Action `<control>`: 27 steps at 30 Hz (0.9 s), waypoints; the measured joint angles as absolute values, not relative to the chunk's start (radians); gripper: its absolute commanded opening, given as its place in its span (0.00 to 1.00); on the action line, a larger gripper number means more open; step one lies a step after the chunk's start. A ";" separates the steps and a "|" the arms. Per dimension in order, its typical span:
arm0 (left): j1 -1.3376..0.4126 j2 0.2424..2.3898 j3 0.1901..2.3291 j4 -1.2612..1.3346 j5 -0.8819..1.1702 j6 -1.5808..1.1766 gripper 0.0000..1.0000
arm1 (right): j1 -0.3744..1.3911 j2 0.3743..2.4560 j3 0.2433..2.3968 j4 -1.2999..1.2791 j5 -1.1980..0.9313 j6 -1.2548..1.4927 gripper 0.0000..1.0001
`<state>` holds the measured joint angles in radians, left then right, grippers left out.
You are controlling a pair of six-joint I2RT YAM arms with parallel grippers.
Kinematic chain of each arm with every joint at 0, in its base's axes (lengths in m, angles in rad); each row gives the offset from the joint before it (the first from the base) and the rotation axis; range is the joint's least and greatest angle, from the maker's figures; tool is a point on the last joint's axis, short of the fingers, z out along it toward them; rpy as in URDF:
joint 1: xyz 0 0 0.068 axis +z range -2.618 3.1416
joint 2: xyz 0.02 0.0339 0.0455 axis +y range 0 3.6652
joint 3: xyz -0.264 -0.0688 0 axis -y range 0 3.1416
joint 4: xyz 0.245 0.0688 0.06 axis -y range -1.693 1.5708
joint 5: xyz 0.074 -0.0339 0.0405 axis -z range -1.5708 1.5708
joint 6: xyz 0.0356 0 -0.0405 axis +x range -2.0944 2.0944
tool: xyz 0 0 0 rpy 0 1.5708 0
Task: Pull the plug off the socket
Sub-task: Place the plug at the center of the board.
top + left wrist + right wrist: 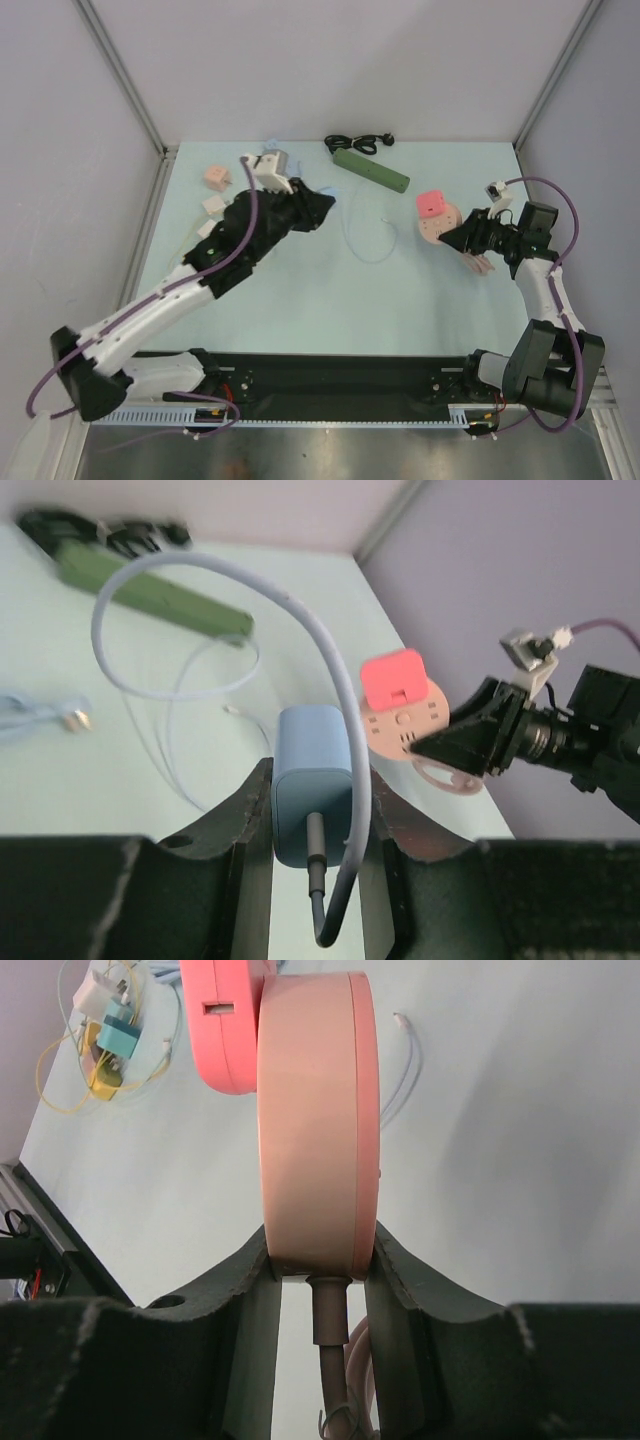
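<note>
Tool on the left [315, 775] is pinched narrow around a blue USB charger block [310, 820]. A pale blue cable [330, 670] loops out of it, and the charger looks lifted off the worktop [300, 300]. Right tool [320, 1245] is clamped on the rim of the round pink socket [315, 1110], edge-on in its grip, with the cord [328, 1340] coming out the bottom. The red plug [225, 1020] is still sat on the socket's face, and the two tools are well apart.

So imo the blue charger is clear of the socket, but the red one isn't pulled yet. Next move, I reckon: left puts the charger down, opens up, crosses over and grabs the red plug by its sides. Then it pulls straight off the face while right holds the socket steady. Pull crooked and the pins could bind.
</note>
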<state>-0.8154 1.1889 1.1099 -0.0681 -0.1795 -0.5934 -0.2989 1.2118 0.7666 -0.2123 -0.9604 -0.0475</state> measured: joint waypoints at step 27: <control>-0.569 0.878 1.048 -0.263 -0.398 -0.352 0.00 | -0.317 1.212 0.767 -0.212 -0.979 -0.054 0.00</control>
